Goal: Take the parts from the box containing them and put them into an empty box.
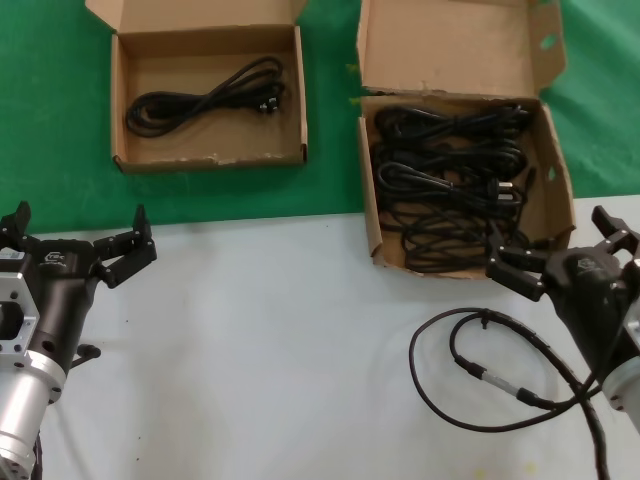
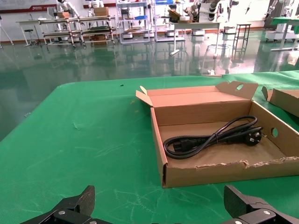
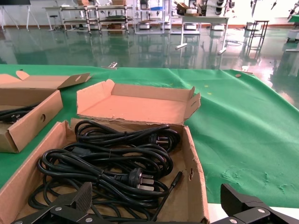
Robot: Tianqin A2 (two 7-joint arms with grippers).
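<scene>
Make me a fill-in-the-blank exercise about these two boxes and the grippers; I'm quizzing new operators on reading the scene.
1. The smaller box holds ____ power cord.
2. The larger box, holding several cords, sits nearer the ____ gripper.
3. Both it and the left gripper have their fingers ____.
4. The boxes rest on a ____ cloth.

Missing words: one; right; open; green
</scene>
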